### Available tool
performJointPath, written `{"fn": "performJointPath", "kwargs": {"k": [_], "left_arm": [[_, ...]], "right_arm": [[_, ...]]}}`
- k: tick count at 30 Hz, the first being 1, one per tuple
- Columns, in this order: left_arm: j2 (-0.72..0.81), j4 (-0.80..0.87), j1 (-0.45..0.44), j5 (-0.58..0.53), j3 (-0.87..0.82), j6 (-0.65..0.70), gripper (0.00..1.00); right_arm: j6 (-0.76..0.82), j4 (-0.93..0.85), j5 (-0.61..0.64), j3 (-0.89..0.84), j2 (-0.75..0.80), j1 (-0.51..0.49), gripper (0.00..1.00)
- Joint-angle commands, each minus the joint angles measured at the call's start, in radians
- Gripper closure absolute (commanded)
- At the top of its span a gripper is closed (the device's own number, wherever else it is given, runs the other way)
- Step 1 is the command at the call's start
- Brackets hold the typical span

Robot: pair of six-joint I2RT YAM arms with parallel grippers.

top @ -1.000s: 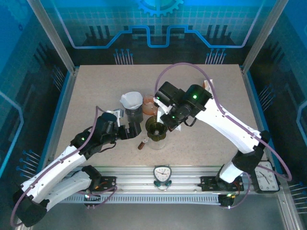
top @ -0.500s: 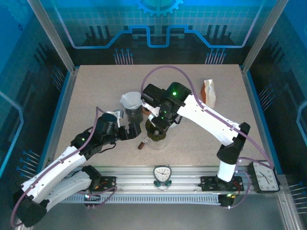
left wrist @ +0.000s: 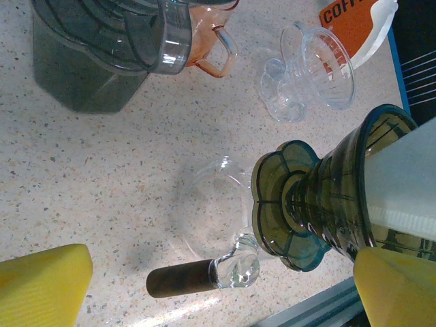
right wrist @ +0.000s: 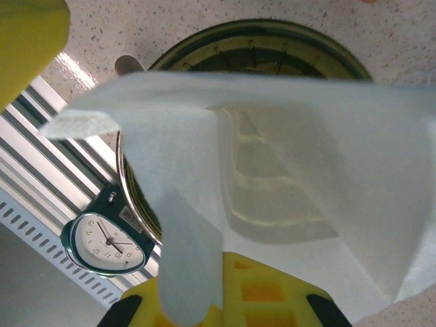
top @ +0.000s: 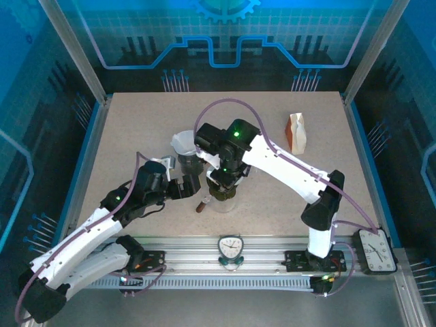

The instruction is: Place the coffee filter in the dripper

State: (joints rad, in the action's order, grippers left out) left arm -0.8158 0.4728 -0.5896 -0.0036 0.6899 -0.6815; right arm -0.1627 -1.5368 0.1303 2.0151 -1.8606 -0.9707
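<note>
Since the right end effector (top: 225,177) was pressed together on the coffee filter (right wrist: 272,157) directly over the dripper (top: 223,194) in the top view, my read on the step was this: lower straight down with the cone tip centred, and let go only once the paper sat against the ribs. The left end effector (top: 182,187) was spread wide just beside the dripper and held nothing. It looked free to steady the base if needed. Behind it, a dark jar (top: 189,162) carried a white cone (top: 185,142). The coffee bag (top: 296,133) sat well apart on the desk (top: 136,129).

Left wrist view: the dripper stood on a glass server (left wrist: 214,204), which was clear and looked empty. White paper showed at the dripper's mouth, but I couldn't tell if it was seated. A clear plastic dripper (left wrist: 317,68) stood upright, empty. The contents of the orange cup (left wrist: 208,48) were hidden.

Right wrist view: the filter was pinched at its edge and draped across the mouth, with one flap curled over on the left. That flap could snag the rim, so it wanted opening out before release. The dripper's ribs showed through the paper, and nothing else was inside.
</note>
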Motion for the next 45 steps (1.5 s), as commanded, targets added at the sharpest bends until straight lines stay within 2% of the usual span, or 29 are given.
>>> {"fn": "performJointPath", "kwargs": {"k": [1,10,15,23,30,33,38,45], "left_arm": [[0.012,-0.012,0.009,0.019,-0.011,-0.007,0.01],[0.008,-0.010,0.008,0.026,-0.008,-0.012,0.01],[0.005,-0.012,0.008,0.042,-0.003,-0.013,0.01],[0.006,-0.047,0.010,0.091,0.012,-0.033,0.01],[0.007,-0.059,0.017,0.122,0.025,-0.049,0.02],[-0.003,-0.070,0.020,0.140,0.047,-0.043,0.08],[-0.071,-0.074,0.020,0.168,0.126,-0.023,0.26],[-0.212,-0.011,0.020,0.191,0.245,0.043,0.34]], "right_arm": [[0.014,0.030,-0.030,-0.038,-0.001,-0.015,1.00],[0.013,0.091,-0.048,-0.100,0.009,0.000,0.98],[0.014,0.099,-0.040,-0.111,0.028,0.002,0.89],[-0.001,0.131,-0.017,-0.143,0.100,0.004,0.67],[-0.015,0.175,-0.008,-0.200,0.186,0.006,0.55],[-0.033,0.222,-0.008,-0.243,0.242,0.010,0.49],[-0.117,0.395,-0.011,-0.392,0.373,0.017,0.46],[-0.211,0.587,0.086,-0.571,0.520,0.029,0.43]]}}
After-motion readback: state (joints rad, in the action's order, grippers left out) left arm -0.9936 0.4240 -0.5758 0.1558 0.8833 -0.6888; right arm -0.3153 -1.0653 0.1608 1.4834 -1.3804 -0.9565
